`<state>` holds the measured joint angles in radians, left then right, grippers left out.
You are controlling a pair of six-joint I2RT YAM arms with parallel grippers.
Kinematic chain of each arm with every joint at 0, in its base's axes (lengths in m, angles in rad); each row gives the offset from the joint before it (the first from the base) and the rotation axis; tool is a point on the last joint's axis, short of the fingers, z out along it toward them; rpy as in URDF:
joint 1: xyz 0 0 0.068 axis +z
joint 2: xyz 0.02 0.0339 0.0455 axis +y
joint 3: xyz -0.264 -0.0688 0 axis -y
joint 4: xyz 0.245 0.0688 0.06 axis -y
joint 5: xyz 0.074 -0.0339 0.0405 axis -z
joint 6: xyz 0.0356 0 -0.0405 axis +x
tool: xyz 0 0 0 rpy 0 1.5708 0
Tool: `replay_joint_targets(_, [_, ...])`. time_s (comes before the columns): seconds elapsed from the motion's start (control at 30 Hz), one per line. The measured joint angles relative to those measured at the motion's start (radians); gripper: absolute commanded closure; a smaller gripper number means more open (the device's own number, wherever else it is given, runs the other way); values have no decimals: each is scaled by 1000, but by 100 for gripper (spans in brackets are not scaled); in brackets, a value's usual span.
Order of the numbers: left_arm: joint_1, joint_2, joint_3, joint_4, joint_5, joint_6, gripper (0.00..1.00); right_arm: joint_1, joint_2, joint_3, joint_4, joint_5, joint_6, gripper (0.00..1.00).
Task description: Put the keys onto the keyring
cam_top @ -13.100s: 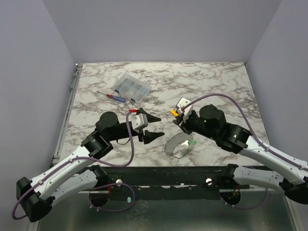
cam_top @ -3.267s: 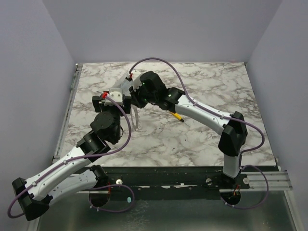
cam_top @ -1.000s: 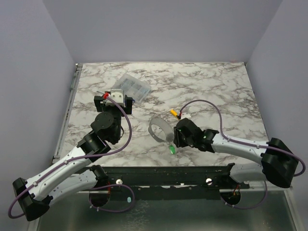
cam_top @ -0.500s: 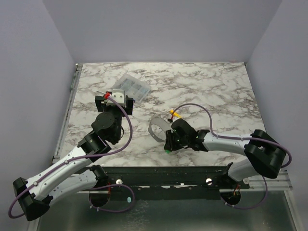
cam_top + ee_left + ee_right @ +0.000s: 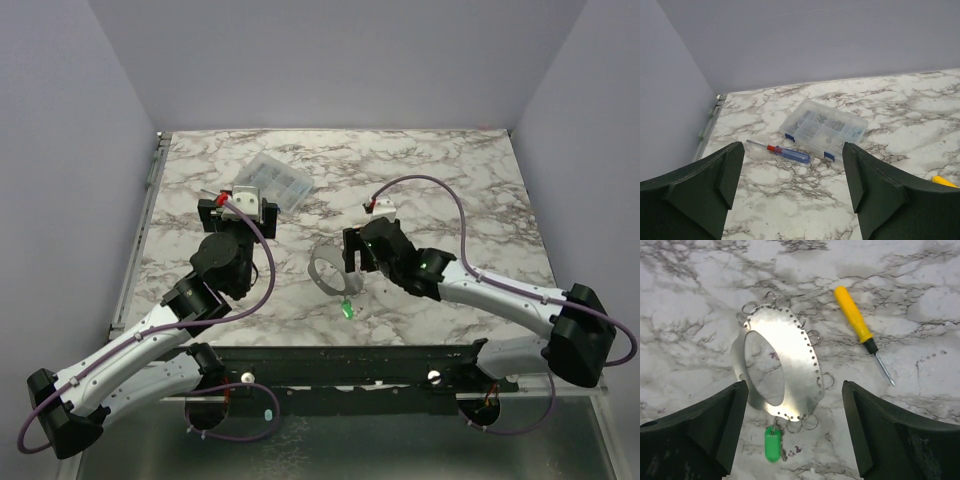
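Keyring (image 5: 782, 357) — a shiny perforated metal loop — lay on veined marble tabletop (image 5: 450, 190), oblong green plastic key (image 5: 772, 444) at its 6 o'clock; left gripper (image 5: 238, 207) and right gripper (image 5: 353, 258) gaped empty.

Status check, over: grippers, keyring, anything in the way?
Left gripper open, empty. Right gripper open above keyring. Green key at keyring's edge, seemingly on a small ring. Yellow screwdriver beside, not touching.

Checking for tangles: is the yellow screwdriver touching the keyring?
No, the yellow screwdriver lies clearly apart from the keyring, with a gap between them.
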<state>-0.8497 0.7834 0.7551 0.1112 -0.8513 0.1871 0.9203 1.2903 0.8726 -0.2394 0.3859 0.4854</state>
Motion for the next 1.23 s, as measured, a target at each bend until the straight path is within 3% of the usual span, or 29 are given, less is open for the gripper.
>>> replay_joint_targets(0.27, [0, 1, 0, 0, 12, -1, 14, -58, 224, 103, -11, 106, -28, 13])
replay_joint_targets(0.67, [0, 3, -8, 1, 23, 1, 10, -256, 421, 216, 46, -3, -179, 13])
replay_joint_targets(0.83, [0, 49, -16, 20, 24, 8, 10, -249, 391, 202, 74, -63, -192, 10])
replay_joint_targets(0.97, [3, 75, -16, 13, 41, 7, 10, -247, 288, 168, 101, -96, -190, 9])
replay_joint_targets(1.07, [3, 73, -16, 14, 47, 7, 10, -247, 199, 135, 148, -114, -191, 1])
replay_joint_targets(1.23, [4, 73, -16, 14, 55, 7, 10, -247, 101, 50, 265, -160, -179, 0])
